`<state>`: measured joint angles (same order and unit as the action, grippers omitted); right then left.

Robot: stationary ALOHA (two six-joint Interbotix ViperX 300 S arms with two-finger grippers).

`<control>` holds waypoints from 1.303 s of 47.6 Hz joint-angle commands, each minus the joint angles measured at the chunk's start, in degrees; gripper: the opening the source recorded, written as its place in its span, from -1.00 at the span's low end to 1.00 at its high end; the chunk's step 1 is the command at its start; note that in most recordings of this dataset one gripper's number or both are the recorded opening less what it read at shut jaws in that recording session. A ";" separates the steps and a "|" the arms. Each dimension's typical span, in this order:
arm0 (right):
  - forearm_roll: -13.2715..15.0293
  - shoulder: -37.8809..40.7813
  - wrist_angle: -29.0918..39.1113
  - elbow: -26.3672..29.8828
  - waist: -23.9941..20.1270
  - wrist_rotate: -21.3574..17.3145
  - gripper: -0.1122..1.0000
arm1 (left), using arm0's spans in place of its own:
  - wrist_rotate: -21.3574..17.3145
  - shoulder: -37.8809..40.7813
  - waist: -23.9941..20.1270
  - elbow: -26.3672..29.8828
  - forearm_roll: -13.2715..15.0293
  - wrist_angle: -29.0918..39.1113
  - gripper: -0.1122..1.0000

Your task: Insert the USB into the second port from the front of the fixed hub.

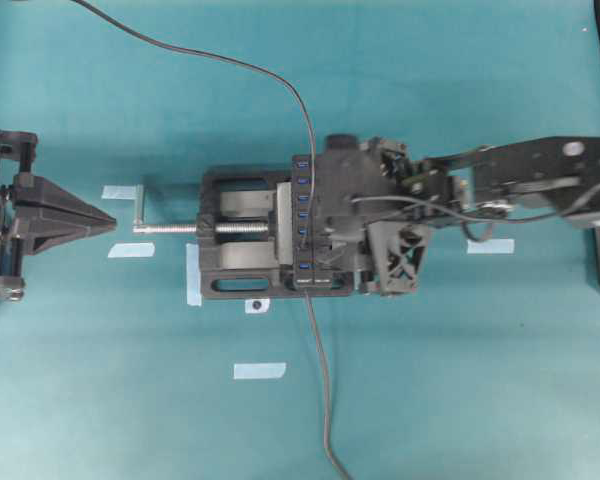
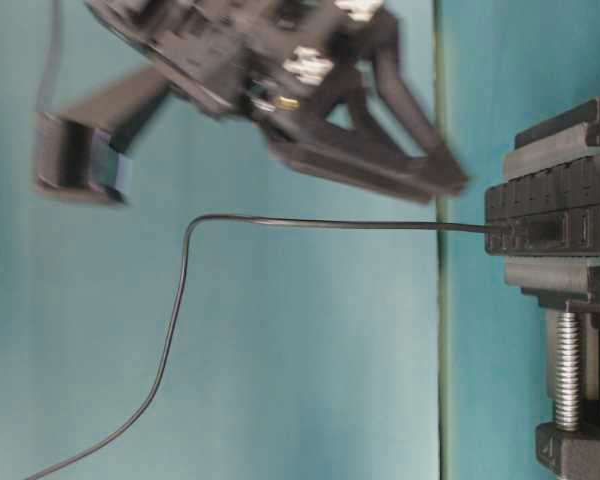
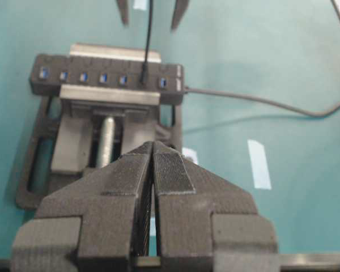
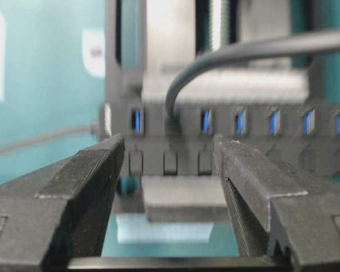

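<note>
The fixed hub [image 1: 304,222] is clamped in a black vise [image 1: 242,240] at the centre of the teal tabletop [image 1: 430,400], its row of blue ports facing up. The vise's silver screw [image 1: 180,228] and crank point toward the left arm.

The USB [image 3: 143,75] stands plugged into the hub. In the left wrist view it sits in the 2nd port from the end where the hub's own cable [image 3: 260,102] leaves; 5 blue ports show on one side of it and 1 on the other. Its thin dark cable [image 3: 149,28] rises straight from the plug. The right wrist view agrees: the cable curves up out of the port, with 1 blue port to its left.

Right gripper [image 4: 169,170]: fingers wide apart, holding nothing. They stand on either side of the plugged port and its cable, clear of both. In the table-level view this gripper [image 2: 450,182] is blurred, so its exact clearance above the hub cannot be judged; it appears to hang just above and beside it.

Left gripper [image 3: 152,164]: fingers pressed together, pad against pad, nothing between them. In the overhead view it [image 1: 108,222] lies at the left edge of the tabletop, well apart from the vise, pointing at the crank end.

Several pale blue tape strips [image 1: 259,370] lie on the tabletop around the vise.
</note>
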<state>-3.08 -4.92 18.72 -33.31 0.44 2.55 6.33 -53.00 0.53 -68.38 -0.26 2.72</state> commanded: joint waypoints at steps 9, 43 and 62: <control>0.00 -5.54 -2.11 -3.87 0.00 -0.53 0.45 | 0.09 0.26 0.09 1.23 -0.18 -0.26 -0.80; 0.00 -10.72 -5.45 -9.32 0.00 -0.44 0.46 | 0.00 0.35 0.09 1.05 -0.18 -0.26 -0.80; 0.09 -10.72 -6.24 -9.93 0.00 -0.35 0.46 | 0.00 0.35 0.09 0.88 -0.18 -0.26 -0.80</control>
<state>-2.99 -14.50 13.27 -43.77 0.44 2.55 6.33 -53.00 0.53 -68.38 -0.35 2.72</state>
